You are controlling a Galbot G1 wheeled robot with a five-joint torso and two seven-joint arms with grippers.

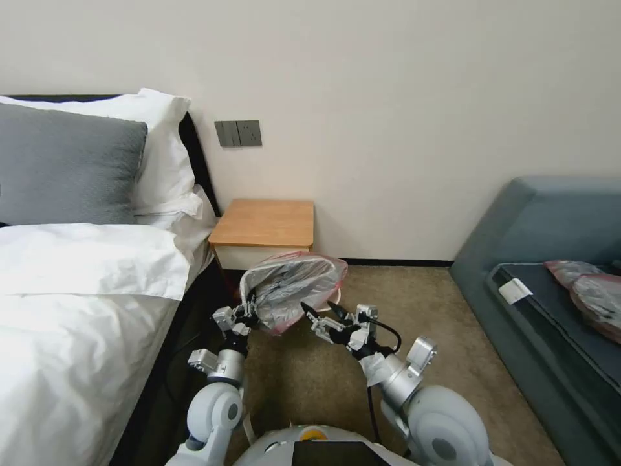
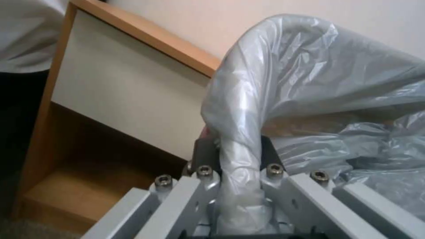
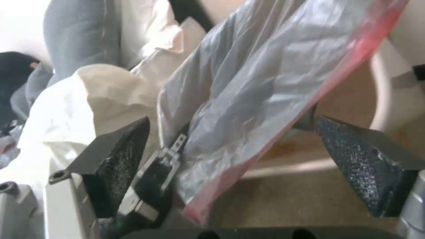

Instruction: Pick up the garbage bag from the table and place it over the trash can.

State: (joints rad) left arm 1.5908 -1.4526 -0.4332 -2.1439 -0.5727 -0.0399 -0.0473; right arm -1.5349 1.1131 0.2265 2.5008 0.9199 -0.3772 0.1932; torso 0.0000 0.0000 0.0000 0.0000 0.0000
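Two hands at the garbage bag [image 1: 294, 288], before the bench [image 1: 265, 223]: left hand [image 1: 249, 309] clamps its rim; right hand [image 1: 321, 310] gapes, gripping nothing. Trash can [image 3: 389, 99] mostly hidden.

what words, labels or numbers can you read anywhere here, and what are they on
None can be read.
The white tag on the sofa: any print is too small to read.
The grey wall switches: no marking legible.
The garbage bag, held by the left claw beside the open right claw: plain, no print.
The table: no label.
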